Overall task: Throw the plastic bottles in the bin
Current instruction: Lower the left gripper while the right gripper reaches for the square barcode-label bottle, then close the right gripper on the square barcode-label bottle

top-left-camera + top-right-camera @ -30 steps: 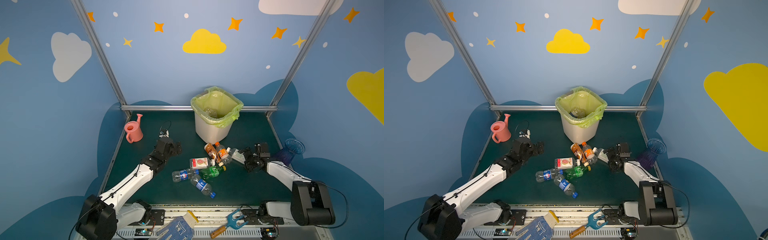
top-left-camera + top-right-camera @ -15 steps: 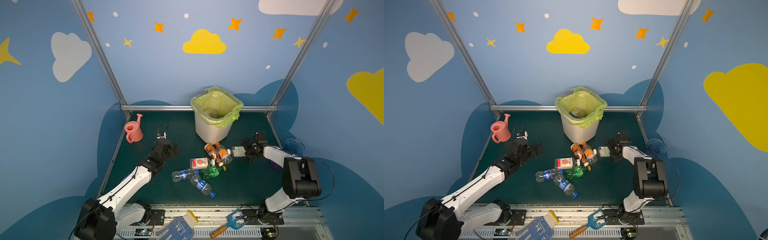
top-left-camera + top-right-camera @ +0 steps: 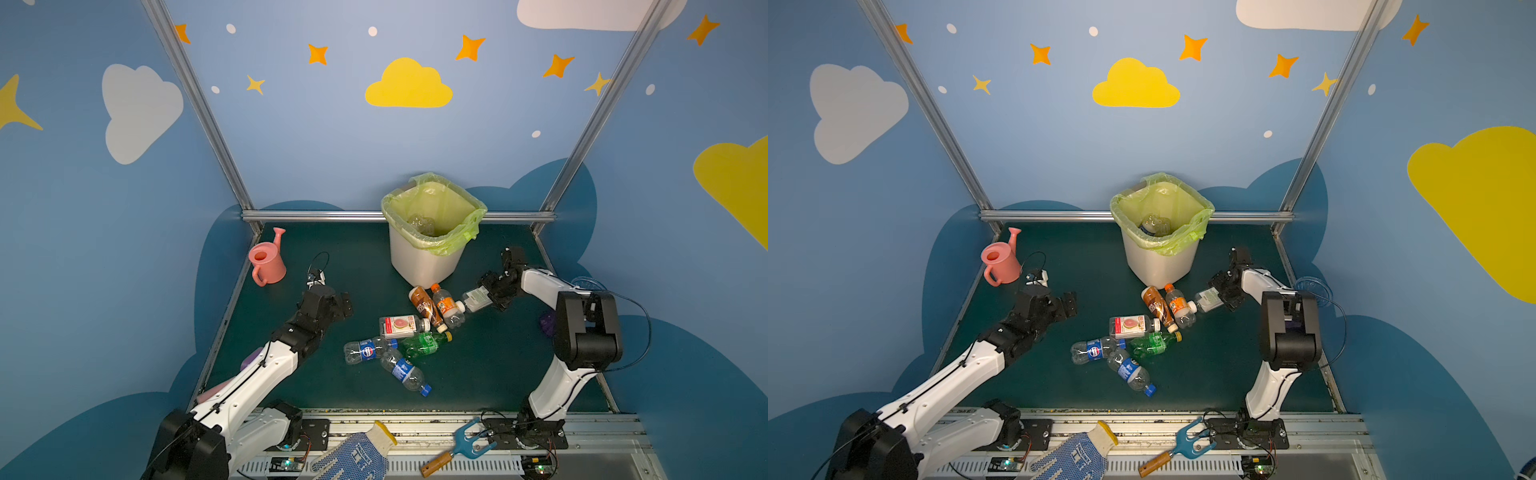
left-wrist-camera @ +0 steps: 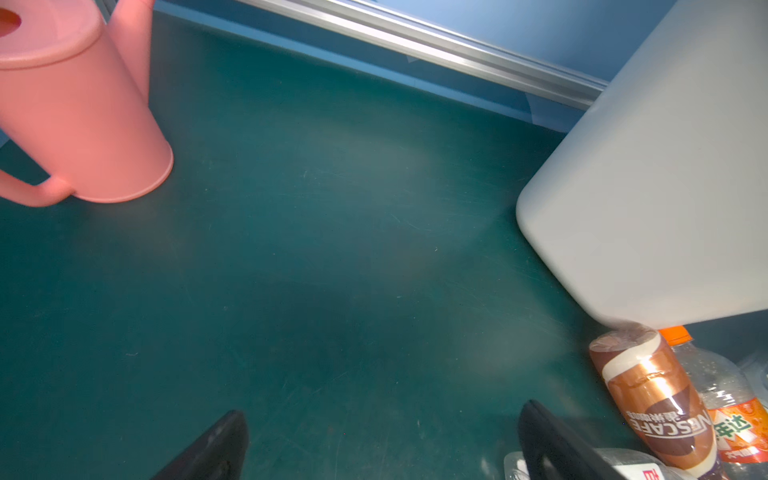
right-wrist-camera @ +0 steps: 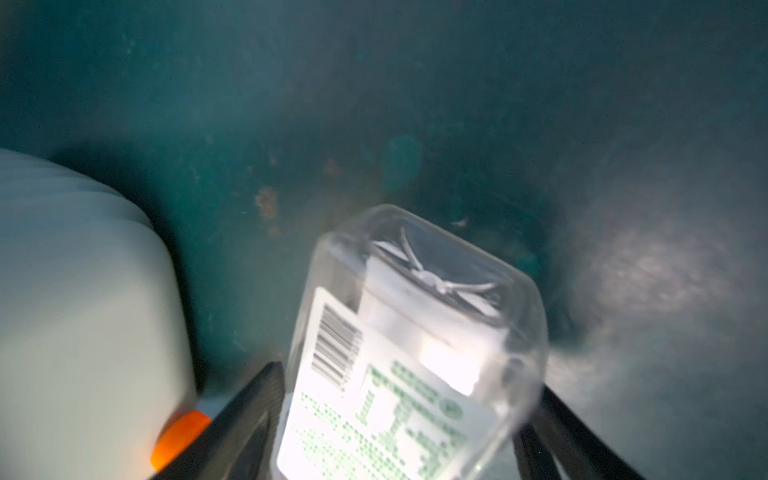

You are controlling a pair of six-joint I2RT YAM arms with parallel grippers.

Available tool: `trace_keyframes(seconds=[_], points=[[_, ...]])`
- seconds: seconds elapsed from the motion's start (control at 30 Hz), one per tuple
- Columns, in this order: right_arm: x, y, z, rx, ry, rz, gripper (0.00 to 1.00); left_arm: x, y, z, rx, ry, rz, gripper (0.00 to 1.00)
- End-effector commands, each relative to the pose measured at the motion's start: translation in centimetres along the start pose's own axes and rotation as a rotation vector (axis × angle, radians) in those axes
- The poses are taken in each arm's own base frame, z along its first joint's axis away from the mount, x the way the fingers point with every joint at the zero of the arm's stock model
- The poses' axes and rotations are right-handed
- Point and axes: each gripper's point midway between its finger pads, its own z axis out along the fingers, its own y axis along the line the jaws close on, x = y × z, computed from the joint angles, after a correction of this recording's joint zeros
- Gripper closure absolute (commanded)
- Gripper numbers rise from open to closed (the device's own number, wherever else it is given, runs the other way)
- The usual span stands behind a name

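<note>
So, the right claw (image 3: 490, 292) has its jaws either side of a clear squarish bottle (image 5: 399, 353) with a white barcode label and green print. The fingers sit right against its sides, but the wrist shot is blurry, so I honestly can't tell if it's clamped or just bracketing it. That bottle's cap end pokes out past the fingertips, right next to an orange-capped bottle (image 3: 446, 305) and a brown Nescafé bottle (image 3: 424, 306) lying side by side. The bin (image 3: 419, 262), white with a yellow-green bag (image 3: 453, 245), stands close by on that claw's left and further back, and there's a see-through bottle (image 3: 420, 224) down inside it. The left claw (image 3: 343, 302) is spread wide with nothing in it, over bare green mat (image 4: 311, 249). The pink watering can (image 3: 266, 262) is ahead of it on the left, the bin ahead on the right. Between the two claws and nearer the robot lie a red-and-white-label bottle (image 3: 399, 326), a green bottle (image 3: 422, 343) and two blue-label bottles (image 3: 365, 351) (image 3: 405, 372), all bunched together.
</note>
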Motion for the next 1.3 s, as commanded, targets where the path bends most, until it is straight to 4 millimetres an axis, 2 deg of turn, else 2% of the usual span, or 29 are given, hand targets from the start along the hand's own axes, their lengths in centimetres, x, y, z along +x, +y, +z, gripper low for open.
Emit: trace_keyframes(seconds=[0.0,0.13,0.2,0.33,0.43,0.63,0.87,1.17,1.27], points=[[0.7,-1.7,0.8,0.094,0.069,-0.062,0.26,-0.3,0.4,-0.2,0.0,-0.016,-0.022,0.0],[-0.1,-1.9,1.4,0.138,0.076,-0.116,0.36,-0.2,0.6,-0.3,-0.002,-0.017,-0.029,0.0],[-0.7,-2.1,1.4,0.16,0.062,-0.146,0.37,-0.2,0.8,-0.3,-0.003,-0.019,-0.036,0.0],[-1.1,-2.7,1.4,0.186,0.069,-0.186,0.3,-0.1,0.9,-0.4,0.001,-0.019,-0.04,0.0],[-1.4,-3.1,1.1,0.19,0.067,-0.19,0.21,-0.2,0.8,-0.4,0.007,-0.018,-0.042,0.0],[-1.8,-1.9,-0.7,0.177,0.025,-0.213,0.09,0.0,0.8,-0.2,0.01,-0.011,-0.046,0.0],[-0.8,-0.5,-1.1,0.136,0.033,-0.187,0.05,0.3,0.9,0.0,0.007,-0.005,-0.049,0.0],[-1.6,0.7,-3.5,0.088,-0.037,-0.168,0.05,0.5,1.1,0.0,0.005,-0.003,-0.051,0.0],[-1.6,1.1,-3.6,0.085,-0.035,-0.173,0.05,0.6,1.0,0.2,0.009,0.001,-0.055,0.0]])
